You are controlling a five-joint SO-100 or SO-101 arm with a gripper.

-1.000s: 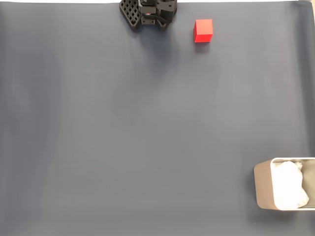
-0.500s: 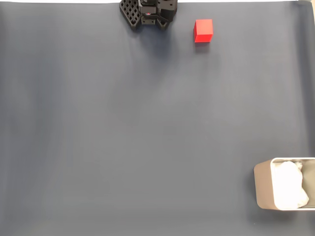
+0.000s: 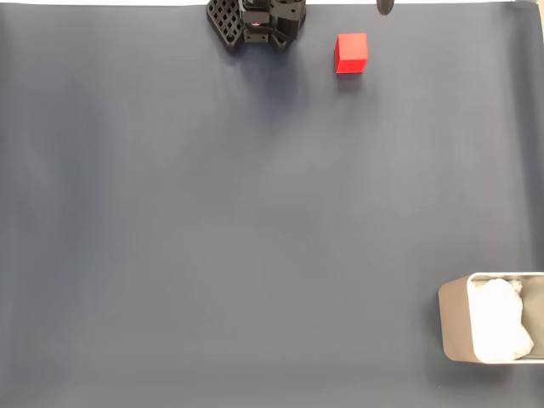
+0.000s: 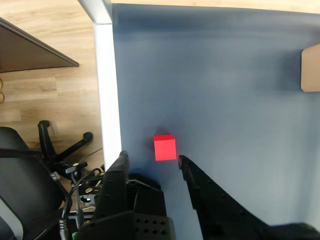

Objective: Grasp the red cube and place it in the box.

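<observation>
So, quick status from my side: my end effector (image 4: 150,159) is spread wide with nothing between the fingers. In the wrist view the two black fingertips (image 4: 122,159) come up from the bottom edge, and the red cube (image 4: 165,147) sits just past them, lined up roughly with the gap but closer to the right-hand tip. It isn't touching either one as far as I can tell.

The cube rests flat on the dark blue-grey mat (image 4: 215,90) that covers the worktop, and it's close to the mat's edge. In the wrist view, left of the cube runs the white worktop rim (image 4: 107,90), then wooden floor (image 4: 50,85) and the legs of a black office chair (image 4: 60,147). Far off to the cube's upper right, a beige corner of the box (image 4: 311,67) pokes in at the frame edge.

In the fixed view the cube (image 3: 350,53) is near the top edge of the mat, with my black arm base (image 3: 255,21) just to its left and a small dark bit of me (image 3: 384,7) just above and right of it. The box (image 3: 453,319) is well apart from the cube, down in the bottom right corner, with white crumpled lining (image 3: 497,321) inside it. Cube is not in the box yet.
</observation>
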